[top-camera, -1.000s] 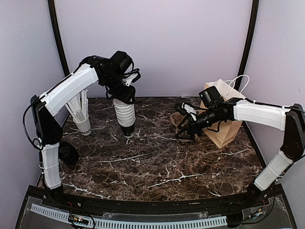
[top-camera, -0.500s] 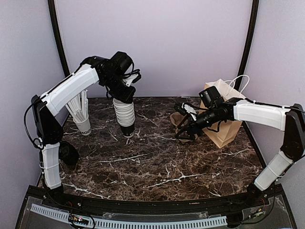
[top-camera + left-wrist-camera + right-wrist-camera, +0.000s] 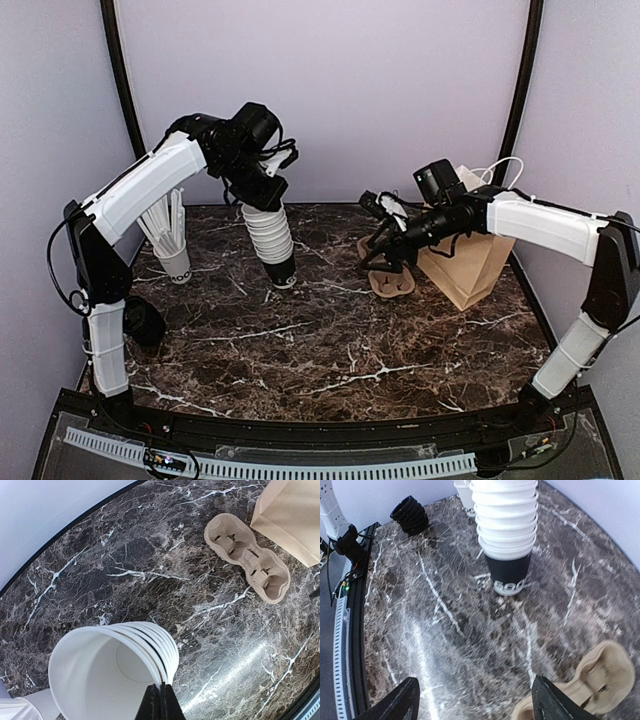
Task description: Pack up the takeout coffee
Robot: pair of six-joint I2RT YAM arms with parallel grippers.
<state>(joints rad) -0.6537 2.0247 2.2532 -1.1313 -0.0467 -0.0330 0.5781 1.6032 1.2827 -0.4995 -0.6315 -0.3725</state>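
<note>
Dark marble surface (image 3: pixel 330 340): my L claw (image 3: pixel 160 696) pinched on cup stack (image 3: pixel 272 235) rim, R claw (image 3: pixel 475 690) apart above carrier (image 3: pixel 392 281).

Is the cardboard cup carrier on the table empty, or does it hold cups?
Empty. In the left wrist view, both wells of the cardboard cup carrier show bare bottoms; no cup stands in either.

Lab booth: plain walls (image 3: pixel 330 90), marble tabletop (image 3: pixel 330 340)
</note>
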